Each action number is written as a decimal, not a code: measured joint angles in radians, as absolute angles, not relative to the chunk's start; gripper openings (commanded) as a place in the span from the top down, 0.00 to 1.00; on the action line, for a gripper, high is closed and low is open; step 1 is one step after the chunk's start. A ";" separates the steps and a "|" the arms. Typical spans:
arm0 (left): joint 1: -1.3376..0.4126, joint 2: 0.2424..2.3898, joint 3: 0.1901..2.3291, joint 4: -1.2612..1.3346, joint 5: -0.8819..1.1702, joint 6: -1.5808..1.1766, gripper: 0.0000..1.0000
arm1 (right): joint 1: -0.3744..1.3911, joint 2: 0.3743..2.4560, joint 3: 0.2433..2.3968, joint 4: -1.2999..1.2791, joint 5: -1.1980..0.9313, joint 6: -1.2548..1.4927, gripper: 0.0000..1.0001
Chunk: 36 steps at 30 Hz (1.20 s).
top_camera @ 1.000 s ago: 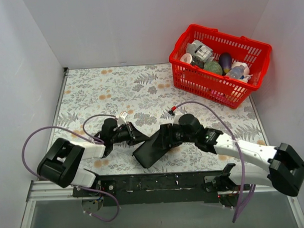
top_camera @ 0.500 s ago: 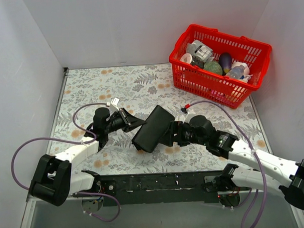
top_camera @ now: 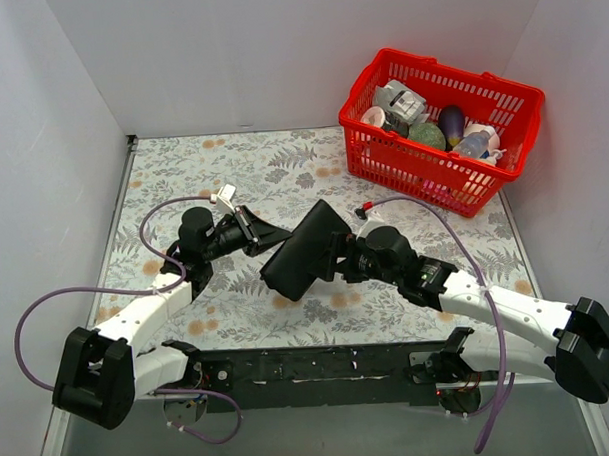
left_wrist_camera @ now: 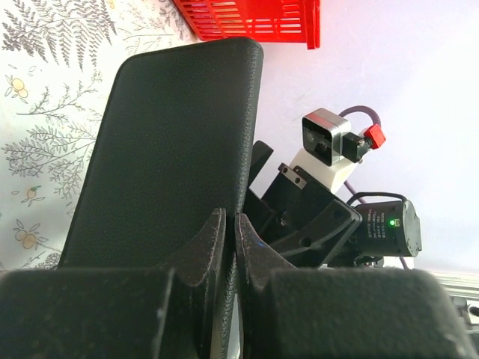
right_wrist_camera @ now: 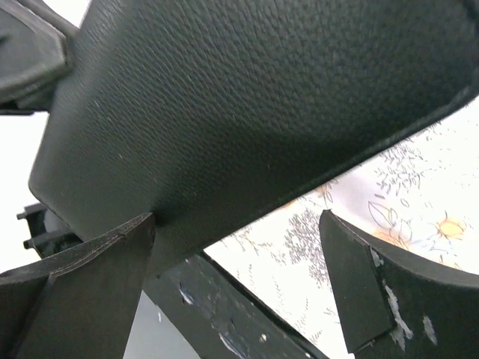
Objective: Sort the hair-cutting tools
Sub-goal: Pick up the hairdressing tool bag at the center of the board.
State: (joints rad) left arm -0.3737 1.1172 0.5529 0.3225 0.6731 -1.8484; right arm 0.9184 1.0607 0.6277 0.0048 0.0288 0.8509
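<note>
A flat black folding case (top_camera: 305,250) is held tilted above the floral table (top_camera: 182,172), between my two arms. My left gripper (top_camera: 281,236) is shut on the case's left edge; in the left wrist view the fingers (left_wrist_camera: 209,239) pinch its rim (left_wrist_camera: 172,149). My right gripper (top_camera: 336,259) is open at the case's right side. In the right wrist view the case (right_wrist_camera: 262,97) rests against the left finger (right_wrist_camera: 97,277), and the other finger (right_wrist_camera: 359,284) stands apart. No silver scissors or black comb are in view.
A red basket (top_camera: 441,128) with bottles and egg-shaped items stands at the back right; its corner shows in the left wrist view (left_wrist_camera: 247,19). White walls enclose the table. The black mounting rail (top_camera: 319,368) runs along the near edge.
The case has been lifted off the table and carried further back. Both arms reached forward with it, and the right gripper slid in closer to the case's right side.
</note>
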 measured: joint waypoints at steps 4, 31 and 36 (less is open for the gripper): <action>-0.374 1.105 0.542 0.341 0.683 -1.883 1.00 | 0.918 1.061 0.638 0.057 0.064 0.860 0.02; -0.373 1.134 0.470 0.600 0.763 -1.998 1.00 | 0.915 1.012 0.671 0.143 0.195 0.834 0.99; -0.373 1.168 0.472 0.652 0.810 -2.000 0.84 | 0.915 1.015 0.709 0.096 0.169 0.811 0.99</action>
State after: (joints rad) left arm -0.3733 1.1683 0.4721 0.6521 0.8104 -1.9995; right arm 0.9146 1.0153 0.7090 0.0956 0.1688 0.8108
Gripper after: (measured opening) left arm 0.009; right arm 0.077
